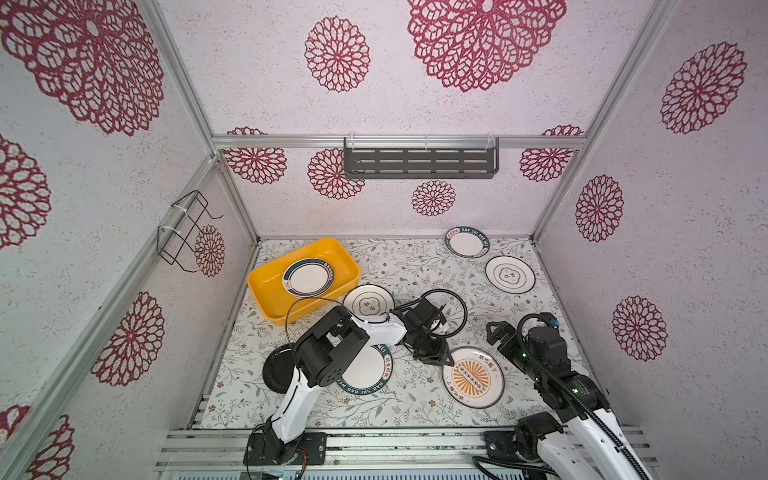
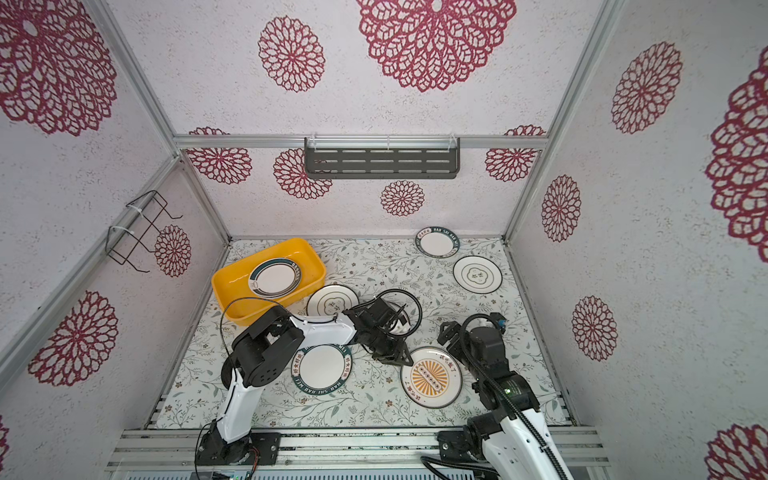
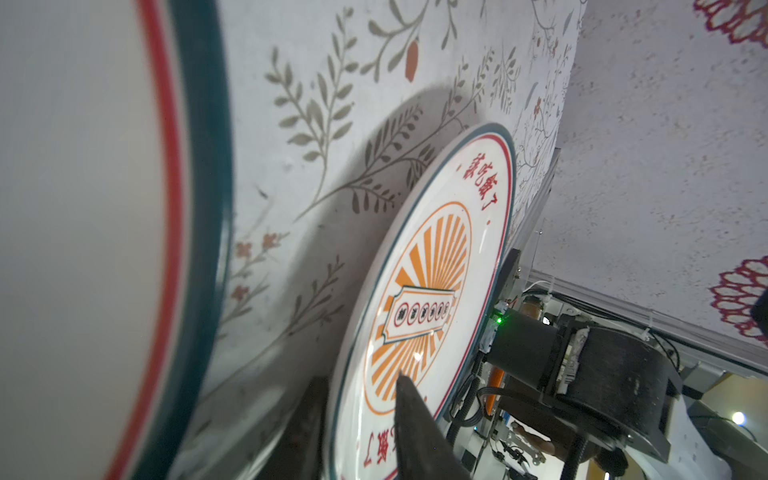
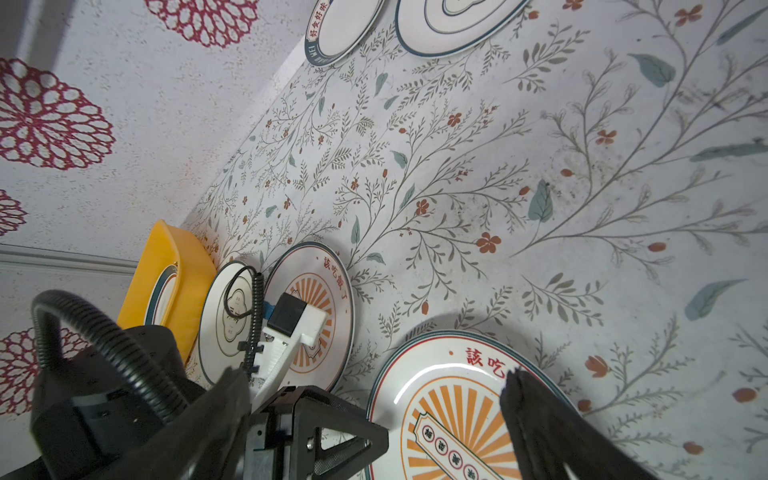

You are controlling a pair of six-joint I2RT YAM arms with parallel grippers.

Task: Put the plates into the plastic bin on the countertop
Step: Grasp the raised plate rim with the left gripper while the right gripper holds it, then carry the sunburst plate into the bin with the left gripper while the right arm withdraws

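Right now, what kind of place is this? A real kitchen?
Probably a pretend kitchen booth for robot practice: wallpapered panels on an aluminium frame, a leafy countertop holding a sunburst plate and yellow plastic bin, and two robot arms bolted in front.

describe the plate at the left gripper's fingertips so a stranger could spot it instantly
On the leafy-print countertop, look along the near edge, right of centre. The sunburst plate lies there, with the left gripper at its rim. Unlike the teal-lettered plate beside it, it has an orange sunburst centre and red characters.
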